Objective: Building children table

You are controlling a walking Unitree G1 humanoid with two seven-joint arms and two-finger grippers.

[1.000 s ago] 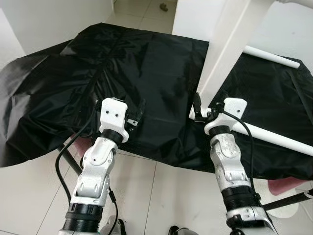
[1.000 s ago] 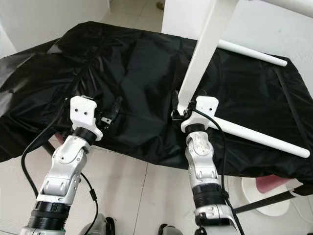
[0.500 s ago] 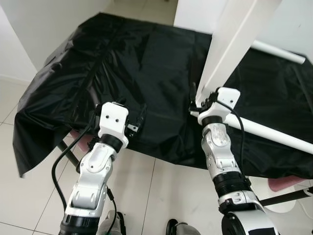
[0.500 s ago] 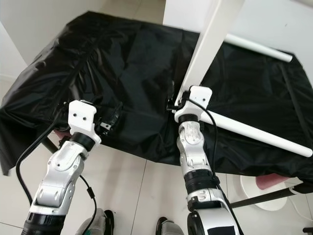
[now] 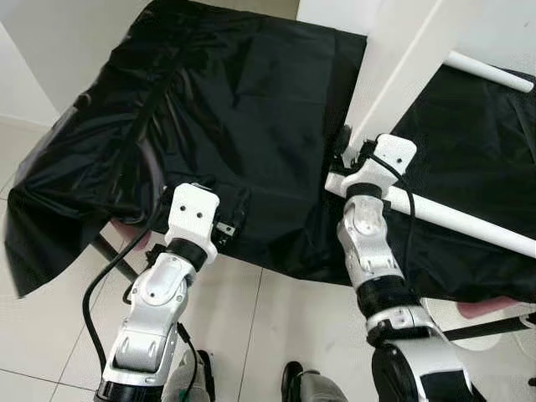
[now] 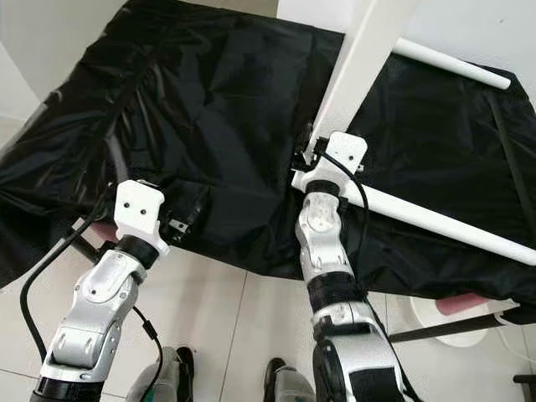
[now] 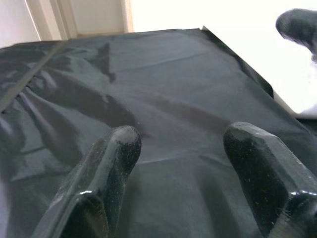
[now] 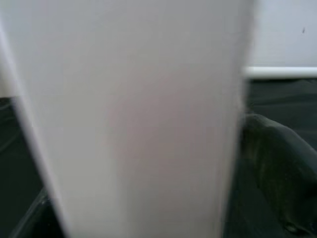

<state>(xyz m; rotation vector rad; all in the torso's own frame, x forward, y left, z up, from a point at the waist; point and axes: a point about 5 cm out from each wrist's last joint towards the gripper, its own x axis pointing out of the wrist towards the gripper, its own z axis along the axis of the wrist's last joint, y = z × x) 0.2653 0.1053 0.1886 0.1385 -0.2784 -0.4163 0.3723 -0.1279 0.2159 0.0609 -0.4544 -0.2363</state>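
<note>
At the near edge of the black-covered worktop [image 5: 251, 109], the left gripper [image 7: 183, 163] hovers over the sheet with its two black fingers spread apart and nothing between them, probably kept free to steady or fetch the next part. Further along the same edge toward the right, the right gripper [image 5: 345, 149] is pressed up to the foot of a tall white board [image 5: 402, 59], a table panel that stands on end and leans away; one dark finger shows at the panel's side in the right wrist view, so the fingers seem to clasp it, likely to keep it from toppling while it is joined. Just behind that wrist a white rod [image 5: 469, 224] lies across the sheet toward the right edge, and a second white rod [image 5: 490, 72] lies near the far right corner, both already joined to the panel as its legs
</note>
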